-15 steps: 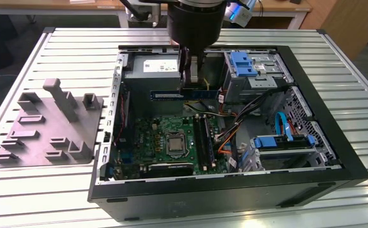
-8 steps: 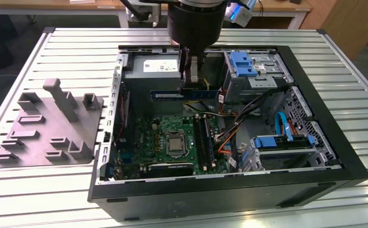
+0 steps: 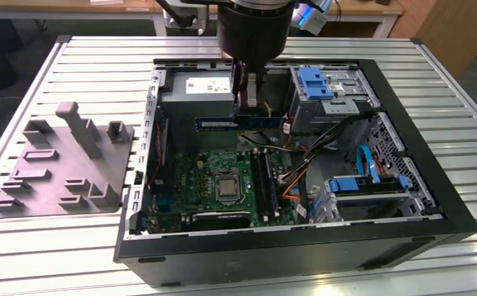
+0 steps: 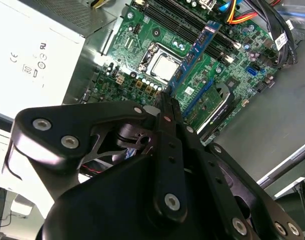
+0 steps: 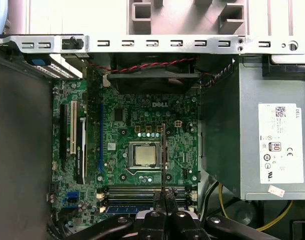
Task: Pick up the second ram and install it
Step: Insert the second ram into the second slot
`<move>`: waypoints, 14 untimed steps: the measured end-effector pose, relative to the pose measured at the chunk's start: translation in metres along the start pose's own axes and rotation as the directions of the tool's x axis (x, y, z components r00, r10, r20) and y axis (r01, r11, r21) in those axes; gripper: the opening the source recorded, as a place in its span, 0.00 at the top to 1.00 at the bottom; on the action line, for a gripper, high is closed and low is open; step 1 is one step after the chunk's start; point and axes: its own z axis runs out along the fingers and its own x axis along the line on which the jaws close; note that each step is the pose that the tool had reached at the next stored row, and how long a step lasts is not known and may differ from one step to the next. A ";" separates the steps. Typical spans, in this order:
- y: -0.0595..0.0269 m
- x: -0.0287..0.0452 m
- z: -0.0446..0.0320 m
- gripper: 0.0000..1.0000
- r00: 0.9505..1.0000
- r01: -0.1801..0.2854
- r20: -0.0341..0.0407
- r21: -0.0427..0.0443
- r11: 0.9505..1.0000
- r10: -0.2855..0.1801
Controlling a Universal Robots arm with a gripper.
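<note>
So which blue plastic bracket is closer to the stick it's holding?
The upper blue bracket, just to the exterior view's right of the gripper holding the second ram. The lower blue bracket sits farther off, by the blue cable.

We see the second ram (image 3: 240, 123) as a long, narrow blue-green stick, with its white sticker toward the exterior view's left and black chips toward its right. It stands level on its long edge, clamped in the hand (image 3: 251, 116), above the motherboard (image 3: 191, 179).
</note>
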 end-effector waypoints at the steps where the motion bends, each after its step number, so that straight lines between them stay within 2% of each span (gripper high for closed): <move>1: 0.0000 0.0000 0.0000 0.89 1.000 0.000 0.000 0.000 1.000 0.000; 3: -0.0001 0.0000 0.0000 0.89 1.000 -0.008 0.000 0.000 1.000 0.008; 4: -0.0001 0.0000 0.0006 0.89 0.998 -0.065 0.003 0.001 0.998 0.065; 5: -0.0001 0.0000 0.0011 0.89 0.991 -0.134 0.006 0.001 0.991 0.134; 10: -0.0002 0.0000 0.0018 0.89 0.975 -0.223 0.009 0.001 0.975 0.223; 14: -0.0002 0.0000 0.0025 0.89 0.956 -0.294 0.012 0.001 0.956 0.294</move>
